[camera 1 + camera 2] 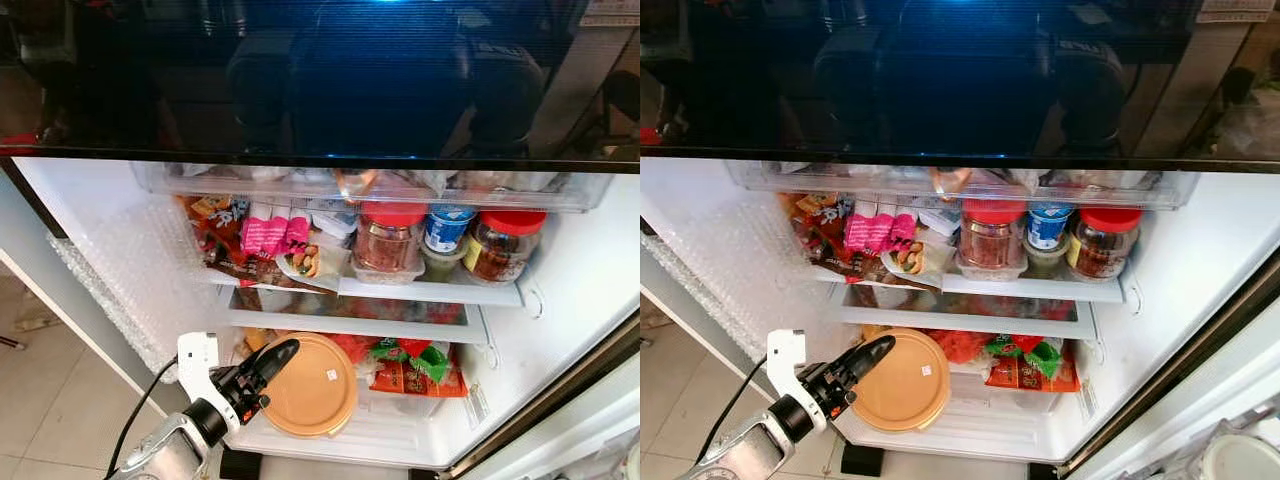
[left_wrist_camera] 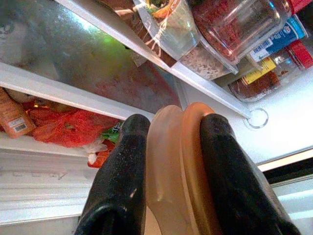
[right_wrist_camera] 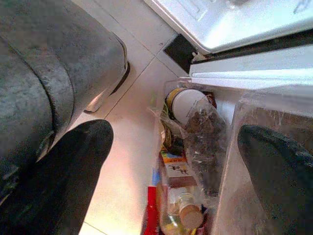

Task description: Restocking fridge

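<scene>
Here the left end effector [image 1: 272,360] was clamped on the rim of a round tan container [image 1: 312,385], one black finger [image 2: 120,181] on each side of its edge in the left wrist view. The container sat tilted at the front of the open fridge's [image 1: 590,270] lowest compartment, just beside red and green snack packets [image 1: 415,368]. On the shelf [image 1: 430,291] above stood two red-lidded jars [image 1: 390,238] with a blue-topped tub [image 1: 448,226] between them, and pink packets [image 1: 268,234] to the left. The right end effector [image 3: 176,161] hung with its fingers spread apart over the tiled floor [image 3: 132,147], above the clear bins of groceries [image 3: 188,147] on the open fridge door.
</scene>
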### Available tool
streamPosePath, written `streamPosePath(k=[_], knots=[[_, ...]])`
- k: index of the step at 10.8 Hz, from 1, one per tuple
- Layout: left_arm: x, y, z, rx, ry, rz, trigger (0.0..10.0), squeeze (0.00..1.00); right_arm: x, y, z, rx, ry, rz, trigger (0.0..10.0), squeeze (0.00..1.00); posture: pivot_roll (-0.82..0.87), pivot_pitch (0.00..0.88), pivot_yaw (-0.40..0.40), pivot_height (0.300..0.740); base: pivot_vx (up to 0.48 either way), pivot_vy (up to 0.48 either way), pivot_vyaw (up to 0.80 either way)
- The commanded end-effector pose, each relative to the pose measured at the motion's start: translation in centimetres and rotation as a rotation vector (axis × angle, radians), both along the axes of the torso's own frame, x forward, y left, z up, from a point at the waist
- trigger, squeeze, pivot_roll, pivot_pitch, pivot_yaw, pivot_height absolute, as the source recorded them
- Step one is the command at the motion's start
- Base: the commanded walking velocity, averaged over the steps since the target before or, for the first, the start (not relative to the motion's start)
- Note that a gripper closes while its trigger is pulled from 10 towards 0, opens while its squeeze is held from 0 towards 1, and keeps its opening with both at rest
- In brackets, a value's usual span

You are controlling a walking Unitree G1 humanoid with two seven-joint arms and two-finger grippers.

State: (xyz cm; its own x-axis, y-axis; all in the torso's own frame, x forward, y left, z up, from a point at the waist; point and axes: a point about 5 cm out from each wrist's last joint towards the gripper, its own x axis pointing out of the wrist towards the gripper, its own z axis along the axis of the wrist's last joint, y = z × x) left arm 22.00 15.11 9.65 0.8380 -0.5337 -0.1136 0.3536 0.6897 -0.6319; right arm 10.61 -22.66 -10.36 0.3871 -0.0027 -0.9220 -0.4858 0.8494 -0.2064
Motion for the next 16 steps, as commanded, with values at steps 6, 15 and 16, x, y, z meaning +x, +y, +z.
streamPosePath(k=[6, 15, 16], knots=[[0.4, -0.2, -0.3, 0.015, 0.002, -0.004, 10.0, 0.0, 0.1, 0.7, 0.0, 0.066, -0.052, -0.071, 10.0, 0.0, -0.04, 0.042, 0.011, 0.687, 0.0, 0.0, 0.0], [0.2, -0.5, -0.4, 0.004, 0.001, -0.009, 10.0, 0.0, 0.9, 1.0, 0.6, 0.108, -0.175, -0.034, 10.0, 0.0, -0.06, 0.052, 0.001, 0.687, 0.0, 0.0, 0.0], [0.2, -0.5, -0.4, 0.002, 0.001, -0.01, 10.0, 0.0, 1.0, 1.0, 0.7, 0.102, -0.175, -0.009, 10.0, 0.0, -0.06, 0.052, -0.001, 0.687, 0.0, 0.0, 0.0]])
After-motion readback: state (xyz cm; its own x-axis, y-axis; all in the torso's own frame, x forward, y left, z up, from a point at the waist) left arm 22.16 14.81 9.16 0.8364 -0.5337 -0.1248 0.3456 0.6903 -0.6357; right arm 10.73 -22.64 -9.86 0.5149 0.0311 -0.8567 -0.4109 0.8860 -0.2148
